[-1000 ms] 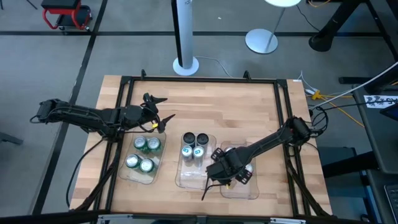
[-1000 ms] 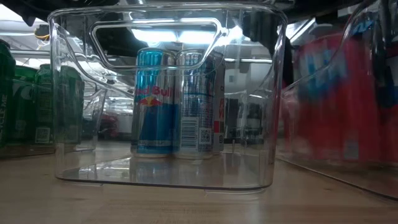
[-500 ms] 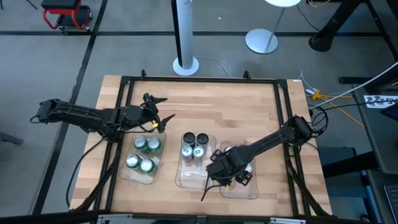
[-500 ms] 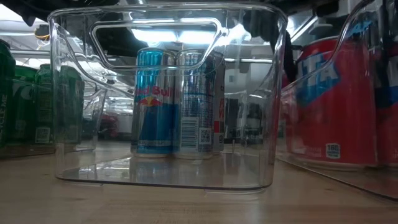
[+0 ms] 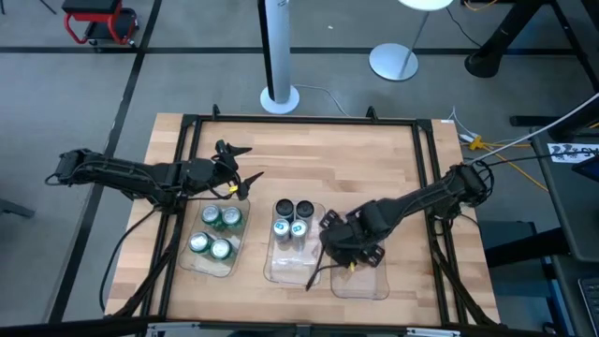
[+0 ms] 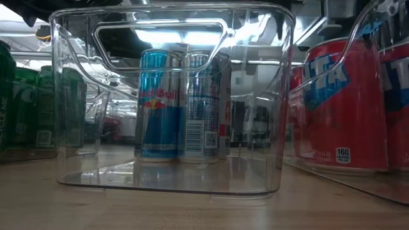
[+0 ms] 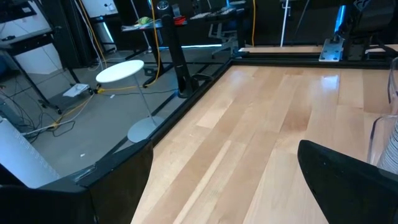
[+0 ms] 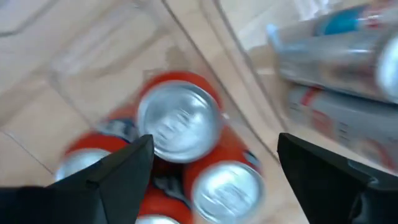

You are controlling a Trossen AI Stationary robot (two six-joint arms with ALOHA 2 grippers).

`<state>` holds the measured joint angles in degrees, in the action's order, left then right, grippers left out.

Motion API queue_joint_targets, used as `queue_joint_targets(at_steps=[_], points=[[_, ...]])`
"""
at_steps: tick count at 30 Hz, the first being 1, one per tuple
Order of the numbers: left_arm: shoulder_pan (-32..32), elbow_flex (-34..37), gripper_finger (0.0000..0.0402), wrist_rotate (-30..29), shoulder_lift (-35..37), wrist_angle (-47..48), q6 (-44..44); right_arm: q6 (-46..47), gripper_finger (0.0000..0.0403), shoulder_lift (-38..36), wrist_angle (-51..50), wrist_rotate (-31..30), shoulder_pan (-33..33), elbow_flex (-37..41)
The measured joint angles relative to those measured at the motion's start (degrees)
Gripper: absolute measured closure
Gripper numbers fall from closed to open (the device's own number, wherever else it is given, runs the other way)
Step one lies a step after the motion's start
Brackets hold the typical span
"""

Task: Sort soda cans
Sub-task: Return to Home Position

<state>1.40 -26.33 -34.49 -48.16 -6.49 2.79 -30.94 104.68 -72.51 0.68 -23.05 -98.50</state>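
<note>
We see the red cans point(image 8: 179, 121) in the right tray point(image 5: 378, 286), with the green cans point(image 5: 215, 232) and silver cans point(image 5: 293, 223) in their own trays. The right gripper point(image 8: 208, 149) hovers over the reds, fingers wide and empty. The left gripper point(image 7: 225, 155) waits above the bench point(image 5: 356, 159), fingers also wide. We judge the cans light, stiff, slick and easily dented, best held gently at mid-body.

I note a wooden table point(image 5: 328, 159) rimmed by a black frame point(image 5: 299, 119); three clear trays stand in a row on its near half: left tray point(image 5: 213, 271), middle tray point(image 5: 285, 269), right tray point(image 5: 367, 286), just beside one another; beyond the far edge, a white pole point(image 5: 276, 47); right of it, a round white base point(image 5: 393, 62); a red cart point(image 5: 98, 23) on the grey floor, far left; a yellow plug point(image 5: 475, 142) off the right edge.
</note>
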Motion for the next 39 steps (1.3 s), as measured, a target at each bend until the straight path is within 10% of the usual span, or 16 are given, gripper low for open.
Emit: queue_joint_targets(at_steps=[12,25,39], points=[[0.0,0.0,0.0013,0.2,0.0,0.0,-1.8,-14.9,0.0064,-7.6,0.5,-8.4,7.3,0.0],[-1.0,0.0,0.0013,19.6,0.0,0.7,1.0,-28.4,0.0063,-17.5,6.1,-14.6,11.6,0.8],[-12.5,0.0,0.0013,38.0,5.9,1.2,5.2,-39.7,0.0063,-45.2,35.0,-11.5,22.8,34.5]])
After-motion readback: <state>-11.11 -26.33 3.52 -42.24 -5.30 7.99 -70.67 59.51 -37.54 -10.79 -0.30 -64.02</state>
